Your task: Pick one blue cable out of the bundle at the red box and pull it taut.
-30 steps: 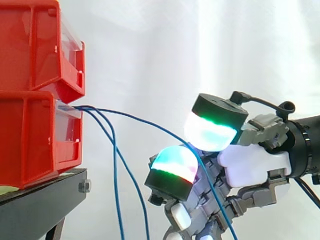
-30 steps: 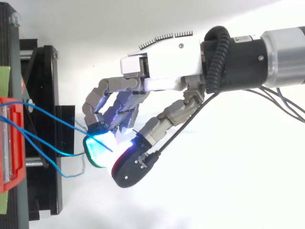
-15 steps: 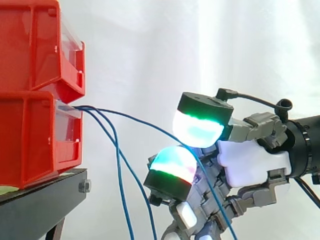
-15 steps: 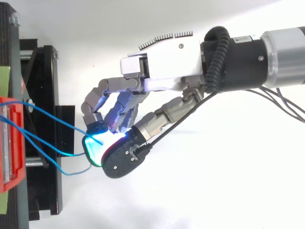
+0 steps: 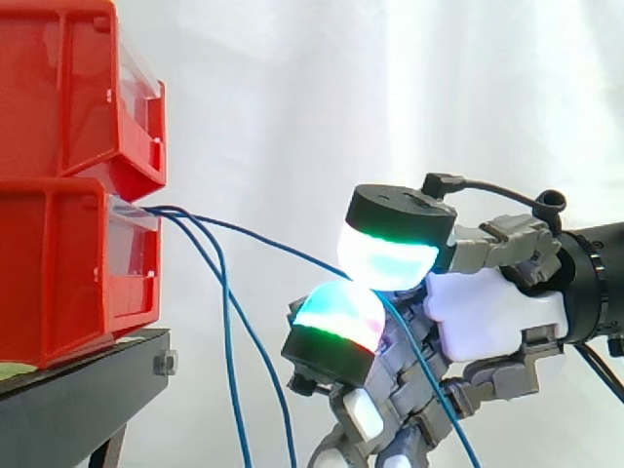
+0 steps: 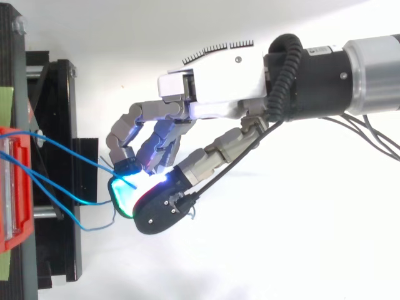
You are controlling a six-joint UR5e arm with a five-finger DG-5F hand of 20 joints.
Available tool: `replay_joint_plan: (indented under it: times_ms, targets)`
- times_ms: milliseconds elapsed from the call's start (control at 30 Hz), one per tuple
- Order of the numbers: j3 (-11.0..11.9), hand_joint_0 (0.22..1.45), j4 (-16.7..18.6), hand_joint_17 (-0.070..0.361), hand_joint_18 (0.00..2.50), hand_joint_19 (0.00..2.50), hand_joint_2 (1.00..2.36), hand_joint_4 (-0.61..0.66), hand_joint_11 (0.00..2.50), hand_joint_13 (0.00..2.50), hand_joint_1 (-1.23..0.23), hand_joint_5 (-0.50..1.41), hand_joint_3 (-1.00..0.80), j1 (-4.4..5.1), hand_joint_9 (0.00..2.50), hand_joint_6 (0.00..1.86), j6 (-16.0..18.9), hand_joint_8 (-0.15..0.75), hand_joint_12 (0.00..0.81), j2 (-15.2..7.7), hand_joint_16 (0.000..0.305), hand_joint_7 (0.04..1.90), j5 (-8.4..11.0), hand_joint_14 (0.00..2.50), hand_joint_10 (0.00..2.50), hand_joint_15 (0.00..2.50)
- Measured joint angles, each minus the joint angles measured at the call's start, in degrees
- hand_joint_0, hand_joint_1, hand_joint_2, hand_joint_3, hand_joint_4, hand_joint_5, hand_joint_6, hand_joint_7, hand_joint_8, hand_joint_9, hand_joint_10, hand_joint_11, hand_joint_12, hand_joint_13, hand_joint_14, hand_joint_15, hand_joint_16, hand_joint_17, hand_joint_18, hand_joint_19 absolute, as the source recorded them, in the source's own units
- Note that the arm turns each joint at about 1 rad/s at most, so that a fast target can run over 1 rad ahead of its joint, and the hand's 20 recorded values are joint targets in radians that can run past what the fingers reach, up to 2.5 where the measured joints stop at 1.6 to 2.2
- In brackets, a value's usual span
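Several thin blue cables [image 5: 226, 292] come out of the lower red box [image 5: 68, 263] at the left and droop downward. One blue cable [image 5: 273, 240] slopes right from the box into my hand [image 5: 487, 312]. It passes between two glowing fingertips [image 5: 390, 255] that are pressed together on it, then runs on down past the palm. From above, the same cable [image 6: 72, 150] leads from the box [image 6: 14, 187] to the pinching fingertips [image 6: 128, 194], with my hand [image 6: 212, 81] reaching in from the right.
A second red box [image 5: 68, 88] is stacked on the lower one. Both stand on a black stand [image 5: 78, 400] at the left. A white curtain hangs behind. The other blue cables [image 6: 62, 209] hang loose below the box front.
The upper fingertip has closed down and leftward onto the lower one, trapping the blue cable between them. The loose cables swung slightly.
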Motion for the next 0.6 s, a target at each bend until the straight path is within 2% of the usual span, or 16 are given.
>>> replay_joint_plan:
  times_ms: [333,600]
  targets:
    - [0.0,0.64,-0.28,0.124,0.69,0.4,1.03,0.05,0.72,0.57,-0.82,-0.17,-0.01,-0.11,0.82,0.89,-0.03,0.343,0.402,0.76,0.055,1.29,0.0,0.01,0.02,0.26]
    - [-0.01,0.64,-2.08,0.124,0.67,0.38,1.03,0.05,0.71,0.55,-0.82,-0.16,0.04,-0.39,0.82,0.9,-0.79,0.341,0.4,1.8,0.055,1.34,-0.03,0.01,0.02,0.25]
